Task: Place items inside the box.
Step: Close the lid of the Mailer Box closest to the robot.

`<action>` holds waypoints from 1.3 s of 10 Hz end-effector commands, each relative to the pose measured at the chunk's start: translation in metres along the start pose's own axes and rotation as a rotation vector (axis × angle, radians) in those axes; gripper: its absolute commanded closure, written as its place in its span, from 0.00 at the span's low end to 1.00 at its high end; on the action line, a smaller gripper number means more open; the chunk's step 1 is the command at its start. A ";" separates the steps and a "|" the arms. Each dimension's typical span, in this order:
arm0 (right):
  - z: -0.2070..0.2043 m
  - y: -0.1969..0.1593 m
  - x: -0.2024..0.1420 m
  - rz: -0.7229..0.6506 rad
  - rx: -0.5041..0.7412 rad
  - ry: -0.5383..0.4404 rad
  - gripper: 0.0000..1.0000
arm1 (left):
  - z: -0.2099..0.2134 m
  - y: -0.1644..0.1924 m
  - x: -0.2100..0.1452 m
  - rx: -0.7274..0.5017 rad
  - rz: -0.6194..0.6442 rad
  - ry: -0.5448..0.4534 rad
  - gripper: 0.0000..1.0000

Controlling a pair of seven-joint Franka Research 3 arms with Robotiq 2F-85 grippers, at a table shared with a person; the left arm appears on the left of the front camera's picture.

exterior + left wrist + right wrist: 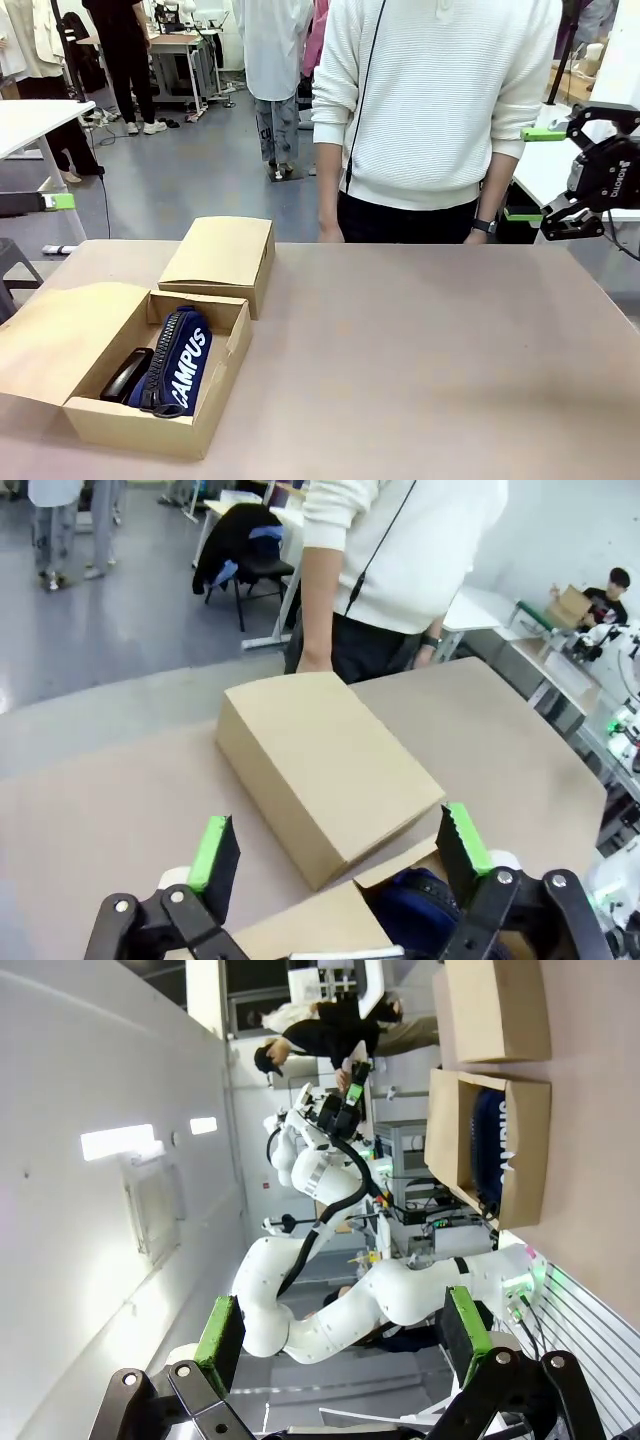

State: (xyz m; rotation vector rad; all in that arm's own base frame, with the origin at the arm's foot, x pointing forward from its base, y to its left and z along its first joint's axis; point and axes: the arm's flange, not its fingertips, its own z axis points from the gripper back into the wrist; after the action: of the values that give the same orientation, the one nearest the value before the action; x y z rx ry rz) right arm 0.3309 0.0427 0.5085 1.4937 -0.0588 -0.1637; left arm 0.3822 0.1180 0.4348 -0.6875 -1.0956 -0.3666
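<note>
An open cardboard box (215, 400) sits at the table's near left. Inside it lie a navy zip pouch (185, 358) with white lettering and a black stapler (125, 376) on its left. In the left wrist view my left gripper (337, 855) hangs open over this box (310, 930), with the navy pouch (420, 910) below its right finger and nothing held. At the table's far right, my right gripper (535, 175) is raised and open, and empty. From the right wrist view, the right gripper (340, 1330) looks sideways across to the open box (525, 1150).
A closed cardboard box (222, 256) lies just behind the open one, also seen as a closed box (320, 765) ahead of the left gripper. A person in a white sweater (430, 100) stands at the far edge, hands by the table. Bare tabletop (430, 360) spreads across the middle and right.
</note>
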 end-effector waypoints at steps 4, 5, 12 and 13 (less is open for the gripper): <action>-0.001 0.004 0.000 0.006 0.023 -0.001 0.00 | -0.002 0.008 -0.017 -0.341 -0.388 0.073 0.00; -0.001 0.004 0.000 0.006 0.023 -0.001 0.00 | 0.011 0.025 -0.023 -0.271 -0.391 0.124 0.00; -0.001 0.004 0.000 0.006 0.023 -0.001 0.00 | 0.045 0.064 -0.045 -0.236 -0.411 0.228 0.00; -0.001 0.004 0.000 0.006 0.023 -0.001 0.00 | 0.042 0.086 -0.053 -0.207 -0.423 0.210 0.00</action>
State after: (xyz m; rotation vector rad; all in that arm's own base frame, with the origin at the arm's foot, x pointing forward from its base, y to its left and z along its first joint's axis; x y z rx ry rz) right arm 0.3307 0.0426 0.5088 1.4948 -0.0579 -0.1624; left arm 0.3705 0.1996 0.3890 -0.6370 -0.9300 -0.9038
